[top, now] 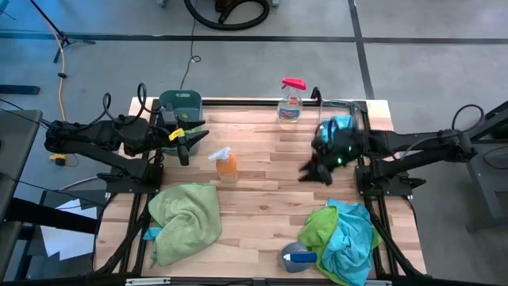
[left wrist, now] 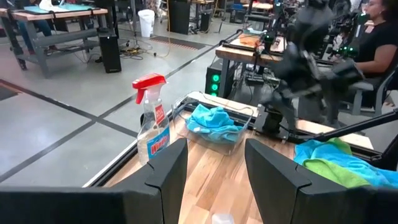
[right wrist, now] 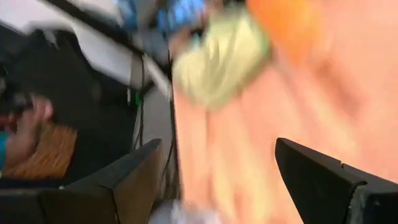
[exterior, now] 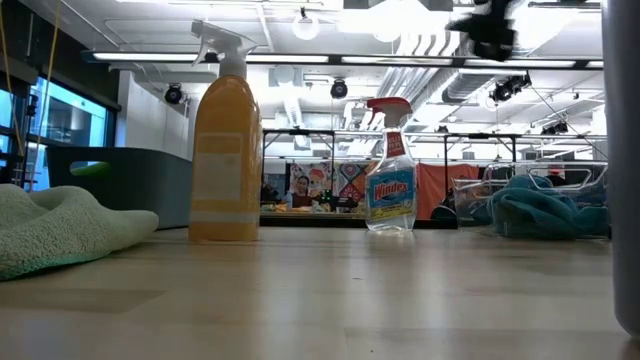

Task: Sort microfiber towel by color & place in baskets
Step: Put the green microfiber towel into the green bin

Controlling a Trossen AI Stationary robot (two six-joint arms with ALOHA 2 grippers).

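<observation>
Jaws released on both — high view: right gripper (top: 316, 168) mid-right, empty, beside clear basket (top: 349, 119) holding a blue towel (top: 340, 125); left gripper (top: 184, 143) by teal basket (top: 181, 102) upper left. Low view: we read "Windex" on the spray bottle (exterior: 391, 190). Wrist views: the orange bottle (top: 226, 165) stands clear of both grippers.
</observation>
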